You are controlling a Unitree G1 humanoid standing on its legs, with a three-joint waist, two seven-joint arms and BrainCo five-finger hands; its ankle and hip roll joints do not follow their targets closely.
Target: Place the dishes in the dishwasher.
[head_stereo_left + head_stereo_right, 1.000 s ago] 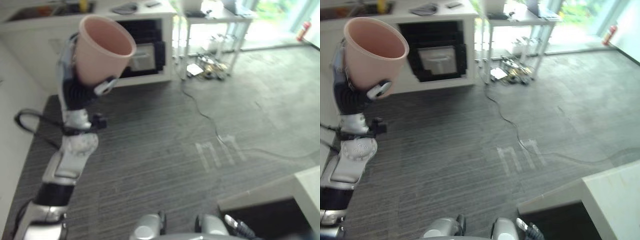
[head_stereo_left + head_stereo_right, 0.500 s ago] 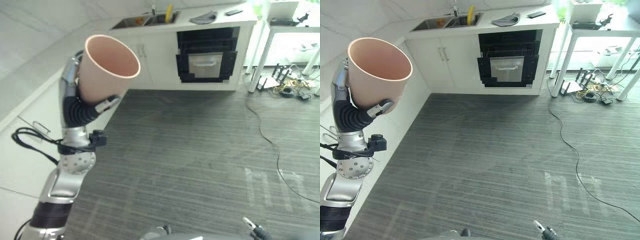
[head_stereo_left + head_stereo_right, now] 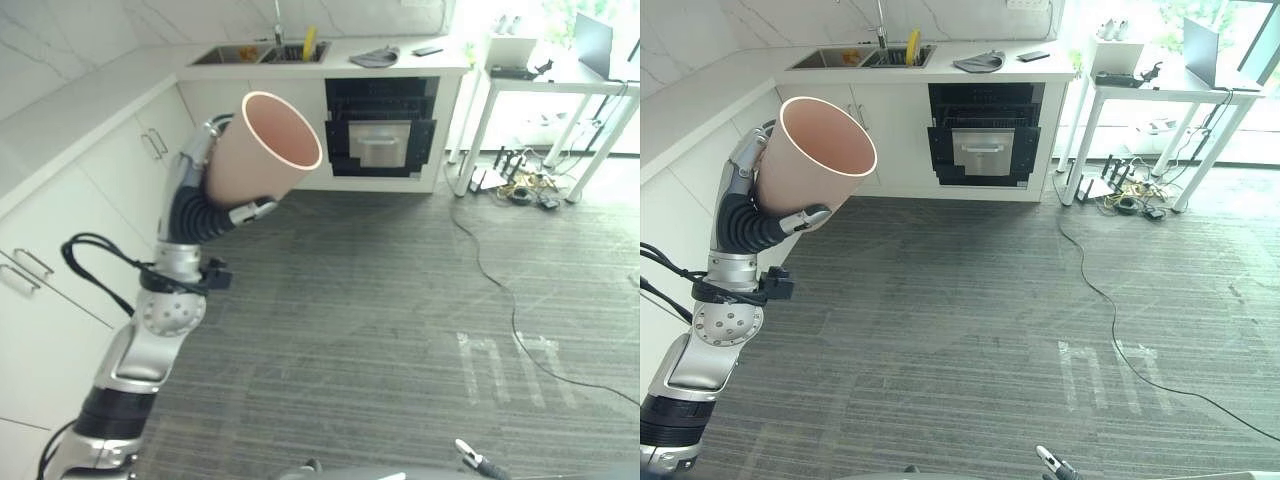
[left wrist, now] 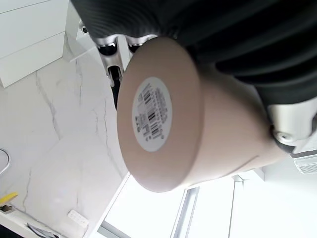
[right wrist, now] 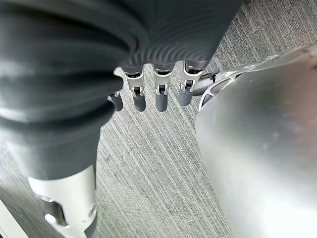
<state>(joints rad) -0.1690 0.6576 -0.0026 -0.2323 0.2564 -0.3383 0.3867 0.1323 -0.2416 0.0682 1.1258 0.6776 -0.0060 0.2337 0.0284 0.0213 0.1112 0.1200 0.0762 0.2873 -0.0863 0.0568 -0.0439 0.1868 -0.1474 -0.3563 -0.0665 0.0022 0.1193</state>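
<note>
My left hand (image 3: 192,212) is raised at the left, shut on a pale pink cup (image 3: 262,150). The cup is tilted, its open mouth turned up and toward the far kitchen wall. In the left wrist view the cup's flat base (image 4: 158,111) carries a white barcode sticker, with the fingers curled behind it. A black built-in appliance (image 3: 385,135) with a silver-fronted door sits under the far counter, well beyond the cup. In the right wrist view my right hand (image 5: 161,96) hangs over the striped floor with straight fingers, holding nothing.
The far counter (image 3: 330,62) has a sink, a yellow item (image 3: 308,42) and a grey cloth (image 3: 377,57). White cabinets (image 3: 60,220) run along the left. A white table (image 3: 540,85) stands at the right, over a pile of cables (image 3: 520,185). A black cord (image 3: 490,290) trails across the floor.
The camera has swung, so the whole picture shifted and the kitchen now faces me squarely. The cup has tilted further to the right; my left hand still holds it.
</note>
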